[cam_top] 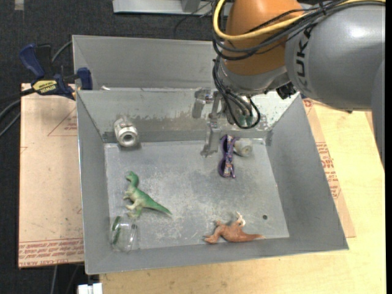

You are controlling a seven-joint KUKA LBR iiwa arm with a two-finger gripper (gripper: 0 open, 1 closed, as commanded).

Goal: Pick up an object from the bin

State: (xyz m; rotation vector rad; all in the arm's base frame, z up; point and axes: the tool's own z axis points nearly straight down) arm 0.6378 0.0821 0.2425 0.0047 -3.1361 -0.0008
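Note:
My gripper (209,152) hangs low over the back middle of the bin, close to the back wall. Just to its right is a slim purple toy (228,159), standing lengthwise and touching or nearly touching the gripper; whether it is held or lies on the floor is unclear. A small pale grey piece (244,147) sits right of the purple toy, at the foot of the back wall.
A silver can (127,132) lies at the back left. A green dinosaur (139,196) and a clear glass cup (122,233) are at the front left. An orange dinosaur (233,231) lies at the front, right of the middle.

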